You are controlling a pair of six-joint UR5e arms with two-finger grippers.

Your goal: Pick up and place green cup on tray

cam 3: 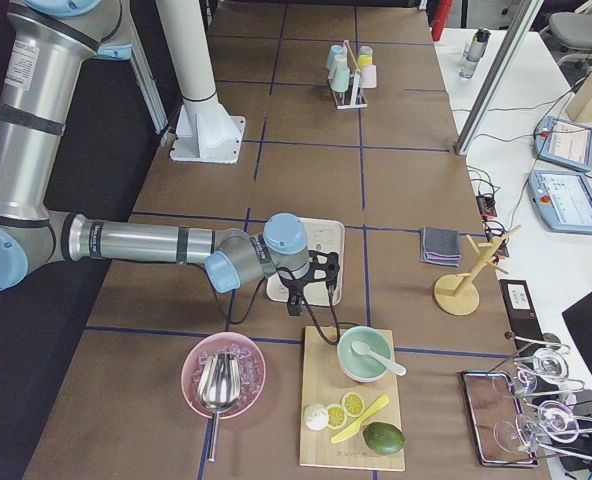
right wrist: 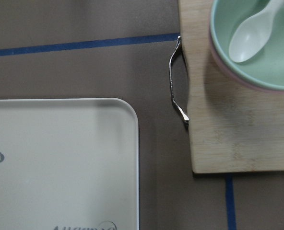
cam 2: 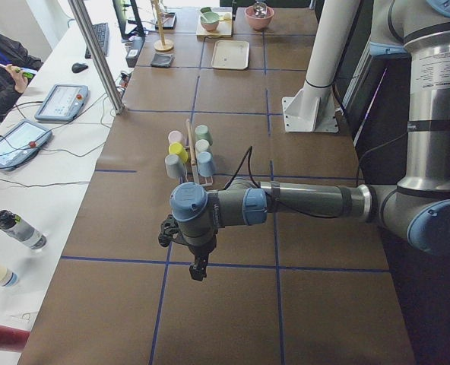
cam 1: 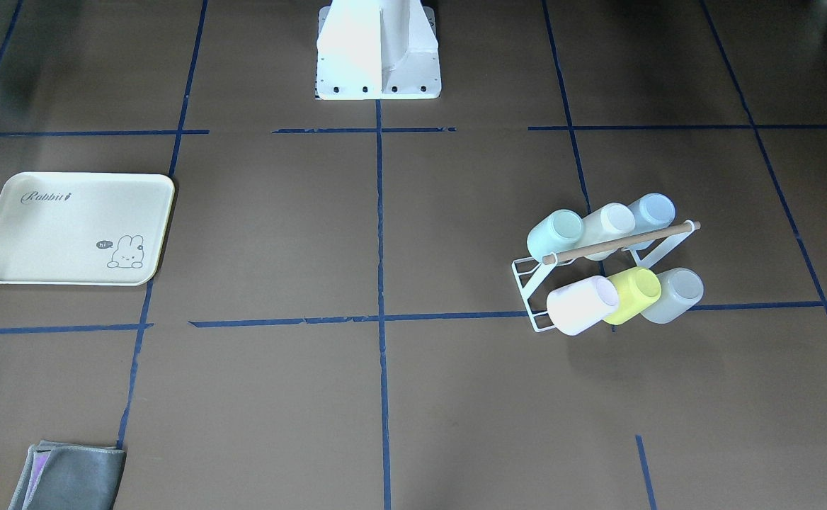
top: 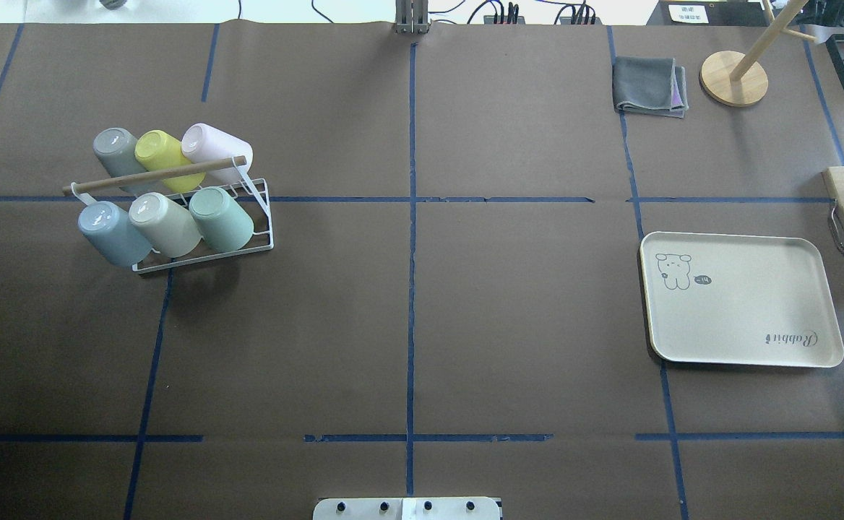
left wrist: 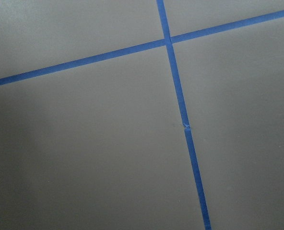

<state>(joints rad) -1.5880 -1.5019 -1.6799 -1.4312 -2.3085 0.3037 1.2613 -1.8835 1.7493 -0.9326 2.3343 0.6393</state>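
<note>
Our left end effector (cam 2: 198, 268) is released. It hangs over the bare taped surface (left wrist: 84, 143), well apart from the white wire rack (top: 201, 258). Released too is the right end effector (cam 3: 298, 298), above a corner of the tray (top: 747, 318). The green cup (top: 221, 219) sits tilted at the rack's near-row end, touching a cream cup (top: 164, 224). We judge it best to approach from its free side, grip across the body and draw it off along its own slant. The tray reads "Rabbit", with "hi" beside the bunny.
</note>
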